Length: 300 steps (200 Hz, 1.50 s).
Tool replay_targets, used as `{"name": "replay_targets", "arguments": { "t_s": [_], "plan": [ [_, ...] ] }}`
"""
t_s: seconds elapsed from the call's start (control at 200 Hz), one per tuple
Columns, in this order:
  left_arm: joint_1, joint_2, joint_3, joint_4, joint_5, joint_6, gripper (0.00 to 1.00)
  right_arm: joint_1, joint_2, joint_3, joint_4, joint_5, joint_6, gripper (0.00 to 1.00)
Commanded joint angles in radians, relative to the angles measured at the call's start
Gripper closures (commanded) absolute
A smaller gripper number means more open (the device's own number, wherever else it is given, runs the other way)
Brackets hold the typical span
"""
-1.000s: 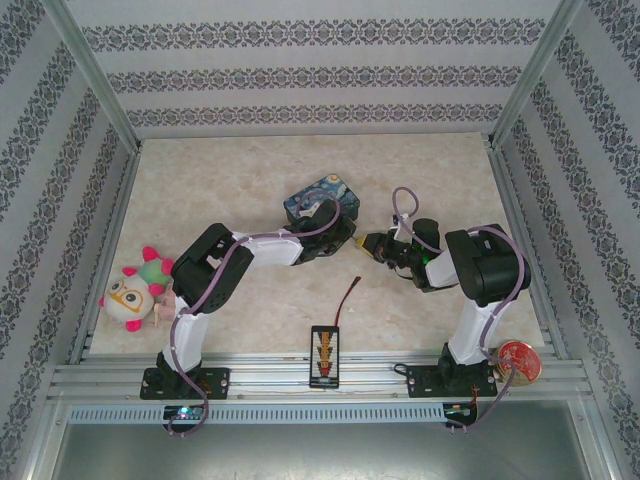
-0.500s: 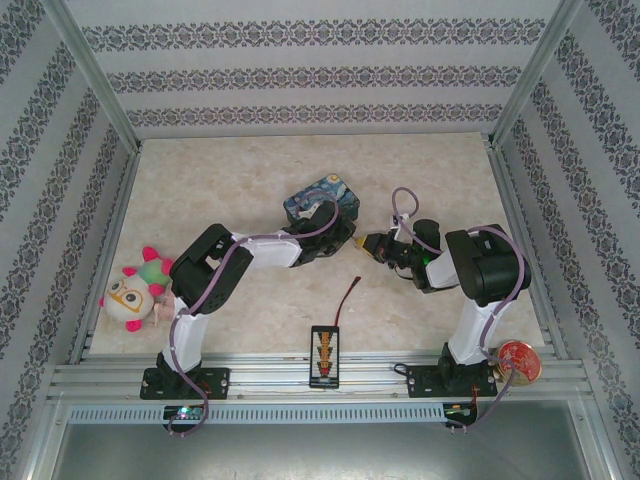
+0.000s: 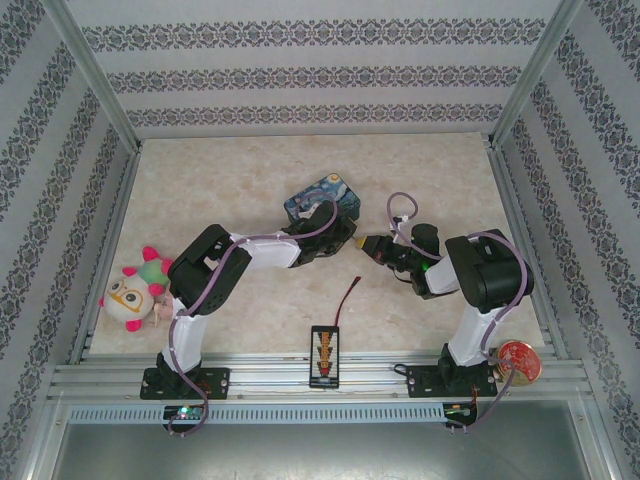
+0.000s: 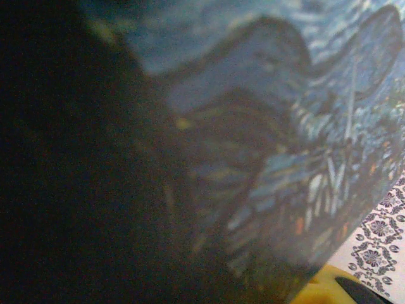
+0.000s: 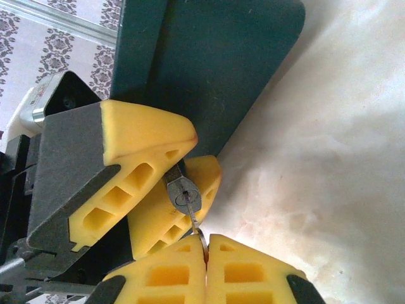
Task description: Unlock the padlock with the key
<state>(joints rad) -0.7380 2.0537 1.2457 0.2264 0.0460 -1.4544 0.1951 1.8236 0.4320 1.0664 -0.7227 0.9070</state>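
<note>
Closure is noted at the right gripper (image 5: 205,244): its yellow fingertips (image 5: 174,272) are pressed together on the key (image 5: 195,221), whose thin blade is held up to the keyhole face of the padlock (image 5: 182,192). The padlock is clamped between the yellow fingers (image 5: 136,149) of the left gripper (image 3: 348,243). Both grippers are positioned tip to tip just beside the near right corner of the Starry Night tin (image 3: 322,197), over the marble-patterned table (image 3: 230,170). Whether the blade is seated in the keyhole cannot be told.
</note>
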Motion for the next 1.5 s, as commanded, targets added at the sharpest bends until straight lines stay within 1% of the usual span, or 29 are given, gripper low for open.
{"name": "replay_targets", "arguments": {
  "t_s": [0.0, 0.24, 0.45, 0.655, 0.954, 1.249, 1.494],
  "plan": [
    [-0.031, 0.01, -0.027, -0.004, 0.154, -0.14, 1.0, 0.023, -0.024, -0.015, 0.035, 0.052, -0.055, 1.0],
    [-0.031, 0.008, -0.025, -0.018, 0.148, -0.143, 1.0, 0.032, -0.02, -0.033, 0.03, 0.075, -0.082, 1.0],
    [-0.031, 0.011, -0.012, -0.027, 0.155, -0.136, 1.0, 0.043, -0.013, -0.013, 0.03, 0.094, -0.102, 1.0],
    [-0.031, 0.016, -0.003, -0.028, 0.169, -0.138, 1.0, 0.054, -0.002, -0.009, 0.032, 0.152, -0.164, 1.0],
    [-0.029, 0.01, -0.012, -0.032, 0.157, -0.129, 1.0, 0.037, 0.025, 0.015, 0.056, 0.111, -0.103, 1.0],
    [-0.023, 0.017, -0.016, -0.018, 0.151, -0.128, 1.0, 0.015, 0.079, 0.03, 0.097, 0.056, 0.01, 1.0],
    [-0.02, 0.011, -0.031, 0.005, 0.155, -0.128, 1.0, 0.013, 0.084, 0.016, 0.102, 0.055, 0.03, 1.0]
  ]
}}
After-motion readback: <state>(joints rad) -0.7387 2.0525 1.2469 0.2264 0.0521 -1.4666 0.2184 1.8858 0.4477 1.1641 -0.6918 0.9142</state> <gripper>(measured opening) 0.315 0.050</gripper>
